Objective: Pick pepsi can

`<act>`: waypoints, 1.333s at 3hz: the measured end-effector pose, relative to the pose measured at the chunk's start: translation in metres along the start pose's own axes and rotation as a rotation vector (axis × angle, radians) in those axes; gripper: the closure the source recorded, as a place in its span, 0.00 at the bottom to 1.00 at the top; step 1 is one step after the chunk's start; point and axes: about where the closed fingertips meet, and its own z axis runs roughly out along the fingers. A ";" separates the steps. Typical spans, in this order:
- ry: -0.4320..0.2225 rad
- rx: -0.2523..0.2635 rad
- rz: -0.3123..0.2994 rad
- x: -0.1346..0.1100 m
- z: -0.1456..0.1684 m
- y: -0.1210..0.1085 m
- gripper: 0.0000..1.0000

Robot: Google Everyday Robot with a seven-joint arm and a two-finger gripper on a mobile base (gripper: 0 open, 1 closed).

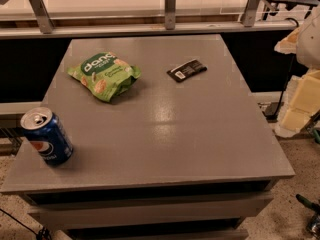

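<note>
The pepsi can (pixel 46 136) is blue with a silver top and a red-white-blue round logo. It stands at the front left corner of the grey table (pixel 165 134), upright. My gripper (pixel 296 111) shows as pale blocks at the right edge of the camera view, partly cut off. It hangs beyond the table's right side, far from the can, and holds nothing that I can see.
A green snack bag (pixel 104 75) lies at the back left of the table. A small black packet (pixel 186 70) lies at the back centre. A pale counter with metal posts (pixel 170 6) runs behind the table. The floor (pixel 295 204) lies to the right.
</note>
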 end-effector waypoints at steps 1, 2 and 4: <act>0.000 0.000 0.000 0.000 0.000 0.000 0.00; -0.006 0.001 -0.033 -0.013 0.001 -0.002 0.00; -0.020 -0.050 -0.330 -0.136 0.019 0.017 0.00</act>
